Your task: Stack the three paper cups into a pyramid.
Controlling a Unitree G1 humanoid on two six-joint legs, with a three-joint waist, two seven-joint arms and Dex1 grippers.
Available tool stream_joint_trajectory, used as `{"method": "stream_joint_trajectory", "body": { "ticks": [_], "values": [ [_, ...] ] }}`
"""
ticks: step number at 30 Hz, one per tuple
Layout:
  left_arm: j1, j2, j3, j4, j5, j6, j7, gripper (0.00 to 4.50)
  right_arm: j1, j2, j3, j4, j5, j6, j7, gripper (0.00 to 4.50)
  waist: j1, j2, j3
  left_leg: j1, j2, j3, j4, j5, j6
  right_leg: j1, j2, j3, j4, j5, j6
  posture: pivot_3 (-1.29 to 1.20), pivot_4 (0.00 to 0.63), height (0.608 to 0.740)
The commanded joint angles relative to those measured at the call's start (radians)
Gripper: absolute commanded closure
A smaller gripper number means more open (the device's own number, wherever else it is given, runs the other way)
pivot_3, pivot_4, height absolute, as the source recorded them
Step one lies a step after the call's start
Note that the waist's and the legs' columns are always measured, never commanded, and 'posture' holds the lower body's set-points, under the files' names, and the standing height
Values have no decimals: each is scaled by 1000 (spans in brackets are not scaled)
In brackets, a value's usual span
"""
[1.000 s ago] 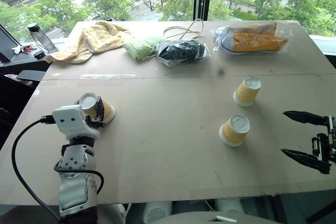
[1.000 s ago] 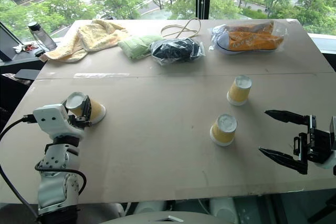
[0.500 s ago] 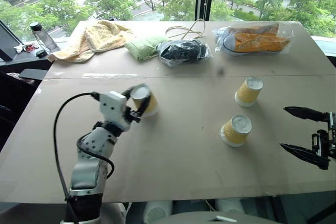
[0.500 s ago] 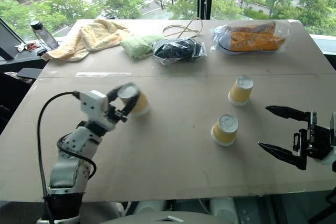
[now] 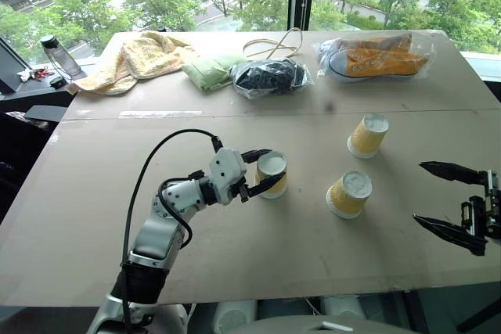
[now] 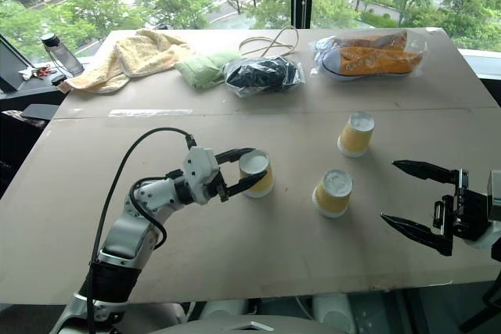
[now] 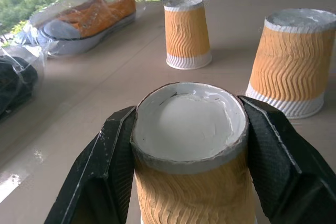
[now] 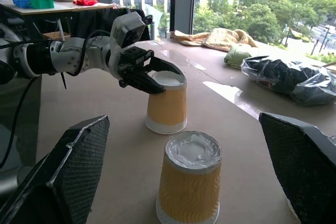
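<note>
Yellow-orange paper cups, three in number, are found upside down on a brown board table (image 5: 258, 240), white bases uppermost.

Item one: held cup (image 5: 272, 174), clasped near its upturned base between the two black fingers of the left gripper (image 5: 262, 171), at mid-table; whether its rim touches the board cannot be told.

Item two: near cup (image 5: 349, 194), set on the table just beside the held cup, toward the robot's right.

Item three: far cup (image 5: 368, 134), placed farther back, apart from the other two.

Right gripper (image 5: 445, 206): jaws spread wide, nothing held, at the table's right edge, well apart from the cups.

Along the far edge are listed a yellow towel (image 5: 137, 56), a green cloth (image 5: 207, 70), a dark bagged bundle (image 5: 270, 77) and bagged orange shoes (image 5: 376, 56).
</note>
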Motion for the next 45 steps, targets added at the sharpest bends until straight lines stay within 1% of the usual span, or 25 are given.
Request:
{"method": "stream_joint_trajectory", "body": {
  "ticks": [1,5,11,14,17,19,20,21,22,25,29,30,32,35,37,41,44,45],
  "values": [
    [10,-17,6,-14,-15,-22,-1,2113,7,-6,-26,-30,13,5,-9,0,0,0,0,0,0,0,0,0,0,0,0,0,0,0,0,0,150,740],
    [-4,-57,6,-5,-28,-9,15,2113,18,1,-28,-36,10,1,-14,0,1,0,0,0,0,0,0,0,0,0,0,0,0,0,0,0,150,740],
    [-54,-114,-10,63,19,-25,47,2113,19,-1,-28,-27,6,-4,-13,0,1,0,0,0,-1,0,1,0,0,0,0,0,1,0,0,0,150,740],
    [-74,-120,-17,103,49,-45,50,2113,16,1,-28,-23,5,-7,-15,0,1,0,0,0,-1,0,1,0,0,0,0,-1,1,0,0,0,150,740],
    [-91,-135,-12,126,46,-44,62,2113,16,3,-26,-16,-4,-13,-14,0,0,0,0,0,-1,0,1,0,0,0,0,-1,1,0,0,0,150,740],
    [-94,-138,-13,127,38,-50,52,1158,15,3,-25,-12,-5,-14,-14,0,0,0,0,0,-1,0,1,0,0,0,0,-1,1,0,0,0,150,740],
    [-95,-139,-13,127,37,-53,50,859,13,3,-24,-10,-6,-14,-14,0,0,0,0,0,-1,0,1,0,0,0,0,-1,1,0,0,0,150,740],
    [-95,-139,-12,126,37,-54,49,408,11,3,-24,-8,-7,-14,-14,0,0,0,0,0,-1,0,1,0,0,0,0,-1,1,0,0,0,150,740],
    [-94,-139,-11,125,38,-58,50,85,10,3,-23,-7,-8,-14,-14,0,0,0,0,0,-1,0,1,0,0,0,0,-1,1,0,0,0,150,740],
    [-85,-138,-3,114,38,-80,54,85,7,1,-20,-9,-10,-12,-20,0,1,0,0,0,-1,0,1,0,0,0,0,0,1,0,0,0,150,740],
    [-55,-125,18,43,-57,-72,-9,85,-8,5,-3,-20,-31,-8,-59,0,-2,0,0,0,0,0,1,0,0,0,0,0,1,0,0,0,150,740],
    [-44,-118,29,14,-85,-57,-18,85,-10,18,13,-29,-55,-11,-93,0,-2,0,0,0,0,0,1,0,0,0,0,0,1,0,0,0,150,740],
    [-23,-96,50,-39,-130,-24,-28,85,-8,35,50,-46,-101,4,-164,0,-1,0,0,0,0,0,1,0,0,0,0,0,1,0,0,0,150,740],
    [-3,-40,81,-110,-177,27,-47,85,-25,43,108,-68,-155,26,-232,0,-1,1,0,0,1,-1,1,0,0,0,0,1,1,0,0,0,150,740],
    [10,15,116,-186,-268,113,-68,85,-36,57,147,-80,-182,27,-272,0,-2,1,0,0,0,-1,1,0,0,0,0,0,1,0,0,0,150,740],
    [58,212,191,-314,-412,286,-167,85,-32,66,221,-84,-255,17,-307,0,-3,2,1,0,1,-1,1,0,0,0,0,0,1,0,0,0,150,740],
    [72,354,259,-345,-493,395,-231,85,-45,84,257,-68,-272,-3,-308,0,0,3,2,0,1,-1,1,0,0,0,0,-1,0,0,0,0,150,740],
    [70,387,274,-348,-504,416,-249,85,-49,88,265,-63,-277,-6,-310,0,0,2,2,0,0,0,1,0,0,0,0,-1,0,0,0,0,150,740]
  ]
}}
